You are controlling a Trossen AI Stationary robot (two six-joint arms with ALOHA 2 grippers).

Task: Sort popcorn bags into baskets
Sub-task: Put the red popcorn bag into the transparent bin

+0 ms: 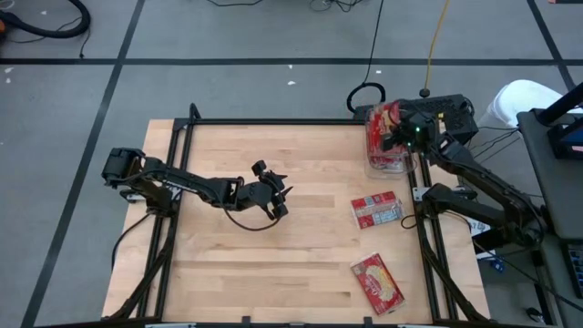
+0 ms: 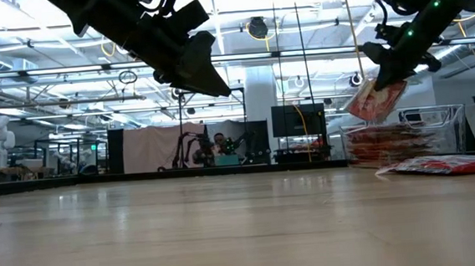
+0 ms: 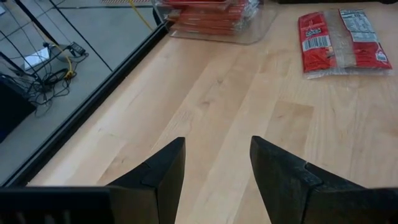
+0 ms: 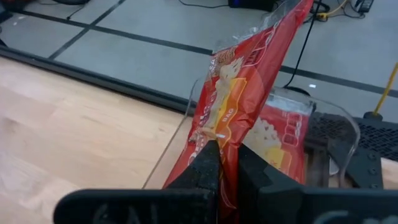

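R gripper (image 4: pixel 227 163) is held above the clear basket (image 1: pixel 387 162) at the table's (image 1: pixel 273 264) far right corner, clenched on a red popcorn bag (image 4: pixel 239 99) that hangs tilted over the tub. A stack of bags (image 2: pixel 389 145) is seen inside the basket. Two more packets are left on the wood: one back-up (image 1: pixel 376 210) nr the basket, one face-up (image 1: pixel 377 282) nr the front edge. L gripper (image 3: pixel 217 177) is suspended over mid-table, fingers parted, nothing held.
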